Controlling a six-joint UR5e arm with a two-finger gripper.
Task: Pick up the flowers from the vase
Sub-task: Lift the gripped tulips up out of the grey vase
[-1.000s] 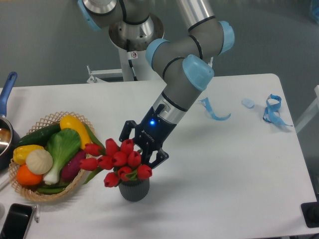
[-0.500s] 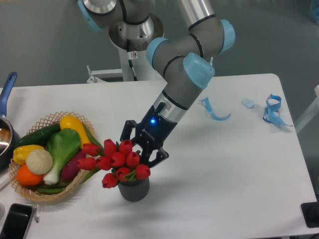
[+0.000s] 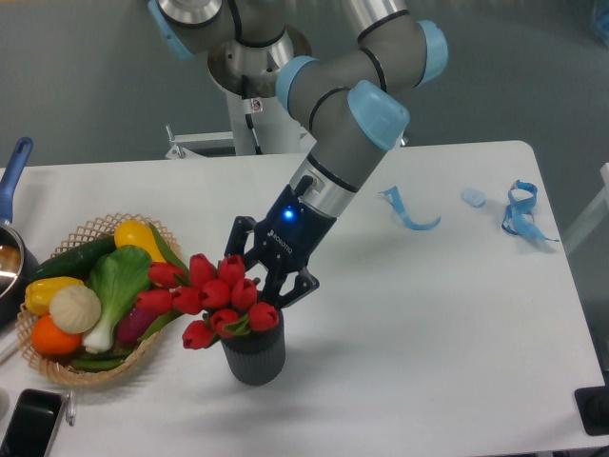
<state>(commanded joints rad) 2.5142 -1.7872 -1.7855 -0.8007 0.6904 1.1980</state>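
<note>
The flowers, a bunch of red tulip buds with green leaves, lean up and to the left out of the vase, a dark grey ribbed pot near the table's front. My gripper reaches down from the upper right, just behind the buds. Its black fingers straddle the bunch and are shut on it. The stems and the fingertips are hidden by the buds. The vase's upper wall and rim show below the bunch.
A wicker basket of vegetables sits just left of the flowers. A pot with a blue handle is at the left edge and a black phone at the front left. Blue ribbon pieces lie at the right.
The gripper and the flowers have moved up and to the left together. More of the vase's top shows now. The vase stays in place.
</note>
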